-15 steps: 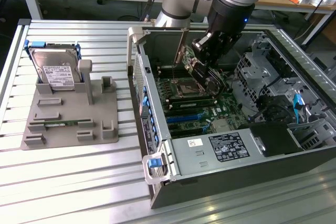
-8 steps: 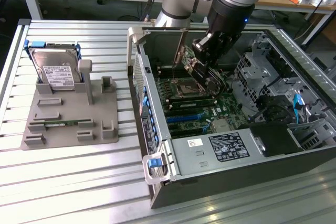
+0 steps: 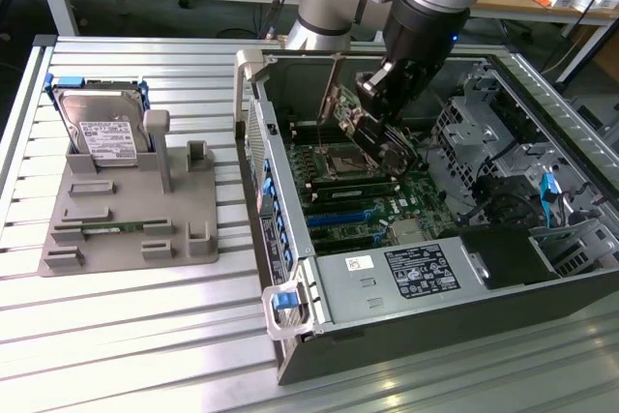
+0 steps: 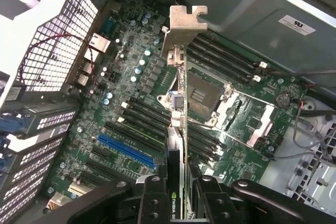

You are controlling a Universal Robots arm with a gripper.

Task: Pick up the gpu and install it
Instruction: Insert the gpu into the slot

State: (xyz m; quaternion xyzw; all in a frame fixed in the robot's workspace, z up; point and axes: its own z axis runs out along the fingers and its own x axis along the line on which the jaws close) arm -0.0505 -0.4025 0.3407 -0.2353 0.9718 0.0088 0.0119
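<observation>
Gripper (image 4: pixel 181 195) is closest to the wrist cam, fingers clenched on the gpu (image 4: pixel 180 129). The card is seen edge-on w/ its silver bracket (image 4: pixel 185 22) at the far end. In the exterior view the card hangs in the upper centre of the frame, inside the open case (image 3: pixel 406 336) and above the mobo (image 3: pixel 363 195). It doesn't seem to touch the board, and it looks tilted rather than square to it.

Risks, my read:
- Misalignment: the card edge seems to sit over the CPU socket (image 4: pixel 202 95) and black RAM slots (image 4: pixel 144 116), not lined up w/ the blue slot (image 4: pixel 128 148). Pressing down here could bend socket pins or scrape parts.
- Bracket may snag the case wall or mesh panel (image 4: pixel 79 9) if it comes in skewed.
- Grip is on a thin card, so it could pivot or slip under insertion force.
- Red wires (image 4: pixel 52 39) by the mesh, and the blue cable (image 3: pixel 549 195) at the exterior view's right, could catch.

Hard drive (image 3: pixel 102 128) on the grey fixture (image 3: pixel 126 229), at the exterior view's left, is well apart and no factor.
</observation>
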